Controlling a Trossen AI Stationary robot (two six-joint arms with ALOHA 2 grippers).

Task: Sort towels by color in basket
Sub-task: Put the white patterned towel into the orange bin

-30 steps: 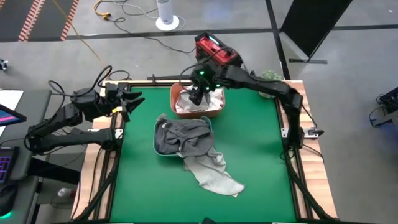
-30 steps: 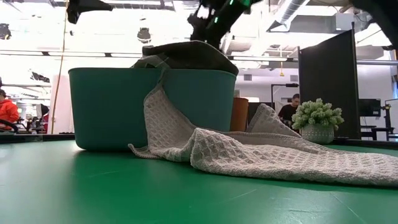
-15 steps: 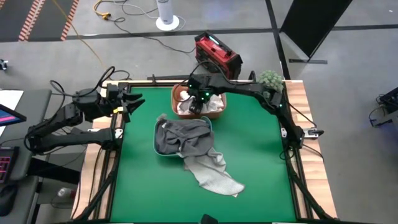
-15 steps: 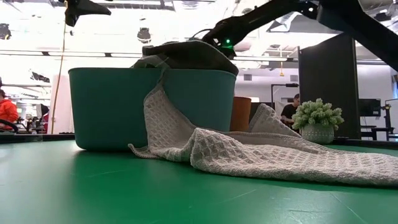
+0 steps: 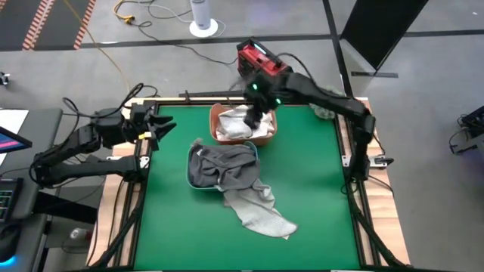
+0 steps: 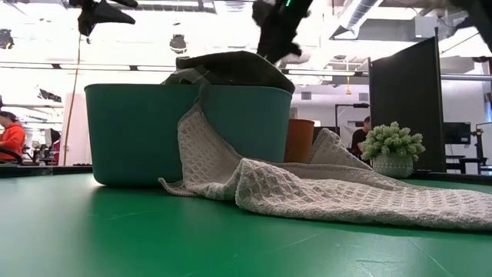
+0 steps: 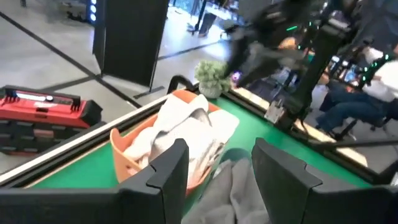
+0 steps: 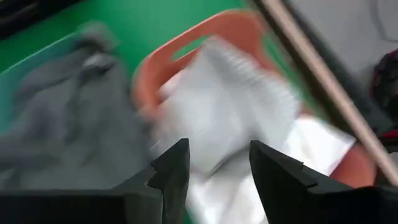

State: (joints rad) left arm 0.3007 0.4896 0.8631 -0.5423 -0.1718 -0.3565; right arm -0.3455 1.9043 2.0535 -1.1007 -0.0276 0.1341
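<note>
White towels (image 5: 240, 123) lie heaped in the orange basket (image 5: 266, 136) near the table's far edge. They also show in the right wrist view (image 8: 230, 106) and the left wrist view (image 7: 186, 121). Dark grey towels (image 5: 223, 162) fill the teal basket (image 6: 138, 131). A light grey waffle towel (image 5: 257, 208) hangs over that basket's rim, its lower end spread on the table (image 6: 323, 188). My right gripper (image 8: 214, 168) hovers open just above the white towels (image 5: 254, 115). My left gripper (image 7: 217, 168) waits open at the table's left edge (image 5: 160, 125).
A small potted plant (image 6: 392, 150) stands by the table's far right corner. A red case (image 5: 261, 62) sits on the floor beyond the far edge. Bare green table (image 5: 302, 181) lies on the right and near sides. People sit in the room behind (image 6: 9, 137).
My right gripper dipped down into the orange basket among the white towels, then rose again and shifted a little toward the table's right. The grey towels and the teal basket have stayed where they were.
</note>
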